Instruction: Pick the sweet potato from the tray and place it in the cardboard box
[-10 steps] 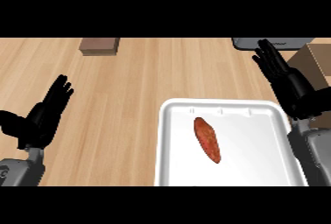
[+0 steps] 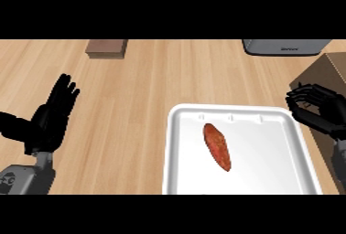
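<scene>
While the potato [image 2: 218,146] lies untouched in the tray [image 2: 297,173], my right hand [image 2: 316,109] at right, curled and empty, must reach it; the left [image 2: 51,114] rests open.

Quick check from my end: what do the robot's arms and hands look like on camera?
Both hands are black, with jointed fingers and a thumb: the left hand and the right hand. Each sits on a grey forearm. The left forearm has a small dark round marking near the bottom edge. No cables show.
</scene>
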